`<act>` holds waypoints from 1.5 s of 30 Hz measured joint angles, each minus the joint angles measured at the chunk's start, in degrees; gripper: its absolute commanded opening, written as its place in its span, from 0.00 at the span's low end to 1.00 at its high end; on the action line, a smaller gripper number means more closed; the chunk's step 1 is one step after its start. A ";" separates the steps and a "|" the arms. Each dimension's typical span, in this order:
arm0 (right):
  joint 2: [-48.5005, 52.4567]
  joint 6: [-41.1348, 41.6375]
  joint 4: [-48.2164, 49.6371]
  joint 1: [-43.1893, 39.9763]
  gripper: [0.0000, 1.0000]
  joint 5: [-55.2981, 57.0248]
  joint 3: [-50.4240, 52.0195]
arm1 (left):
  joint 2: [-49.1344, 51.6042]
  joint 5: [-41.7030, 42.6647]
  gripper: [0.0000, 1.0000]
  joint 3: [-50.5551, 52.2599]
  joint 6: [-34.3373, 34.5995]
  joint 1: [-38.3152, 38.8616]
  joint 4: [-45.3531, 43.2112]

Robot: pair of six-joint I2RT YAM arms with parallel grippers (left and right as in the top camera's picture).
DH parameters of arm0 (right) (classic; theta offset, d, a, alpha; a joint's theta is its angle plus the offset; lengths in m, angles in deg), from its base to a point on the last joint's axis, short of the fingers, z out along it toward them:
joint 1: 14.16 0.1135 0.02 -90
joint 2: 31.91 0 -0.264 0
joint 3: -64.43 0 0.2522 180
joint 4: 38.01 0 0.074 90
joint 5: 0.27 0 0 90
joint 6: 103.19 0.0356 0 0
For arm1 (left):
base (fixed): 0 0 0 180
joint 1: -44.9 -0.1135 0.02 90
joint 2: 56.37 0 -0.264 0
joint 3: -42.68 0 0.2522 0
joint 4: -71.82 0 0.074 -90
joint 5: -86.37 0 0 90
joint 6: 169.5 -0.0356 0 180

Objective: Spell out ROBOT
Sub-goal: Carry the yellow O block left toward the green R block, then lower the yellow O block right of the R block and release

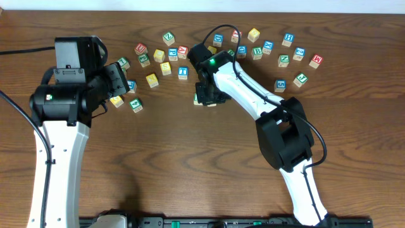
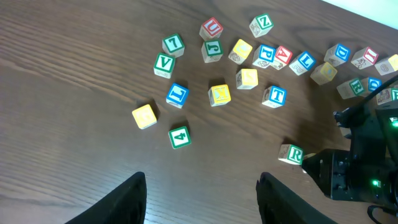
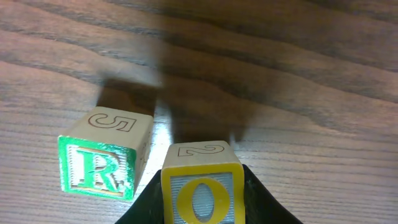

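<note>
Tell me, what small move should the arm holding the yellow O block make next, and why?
Probably set the O block down snug beside the R block, then open the right tool. That tool is shut on the O, which sits next to the green R with a narrow gap between them. Whether the O touches the table yet is unclear.

White arms [image 1: 60, 158] — black joints [image 1: 288, 136], cables [image 1: 25, 50]

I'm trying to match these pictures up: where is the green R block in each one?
Overhead: green R cube near centre, beside the right gripper.
Left wrist: lower right, beside that gripper.
Right wrist: lower left, beside the yellow O cube.
Shared landmark: the right gripper, which holds the O.
</note>
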 measured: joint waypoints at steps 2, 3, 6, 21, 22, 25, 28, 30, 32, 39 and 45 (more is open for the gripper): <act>0.00 0.59 0.00 0.00 0.31 0.22 0.00 | 0.00 0.00 0.56 0.00 0.00 0.00 0.00; 0.00 0.76 0.02 0.00 0.33 0.28 0.00 | 0.00 0.00 0.56 0.00 0.00 -0.02 0.00; 0.00 1.07 0.24 0.00 0.35 0.57 0.02 | 0.00 0.00 0.56 -0.02 0.00 -0.02 0.00; -0.15 1.29 0.37 -0.02 0.34 0.83 0.00 | 0.00 0.00 0.56 0.00 0.00 0.00 -0.02; -0.44 1.29 0.31 -0.07 0.36 0.83 0.00 | 0.00 0.00 0.56 0.00 0.00 0.00 -0.02; -2.23 1.29 -0.61 -0.33 0.37 0.81 0.00 | 0.00 0.00 0.56 -0.02 0.00 0.00 -0.02; -4.31 1.31 -1.97 -0.94 0.32 0.83 -0.02 | 0.00 0.00 0.56 0.00 0.00 0.00 -0.13; -5.03 1.20 -2.03 -1.75 0.25 0.92 0.00 | 0.00 0.00 0.56 0.00 0.00 0.00 -0.17; -5.05 1.62 -1.99 -2.40 0.22 1.09 0.28 | 0.00 0.00 0.56 0.00 0.00 0.00 -0.20; -5.01 3.21 0.15 -3.58 0.19 2.89 6.32 | 0.00 0.00 0.56 0.00 0.00 0.00 -0.20; -5.01 3.65 0.20 -3.54 0.20 2.29 6.95 | 0.00 0.00 0.57 0.00 0.00 0.00 -0.20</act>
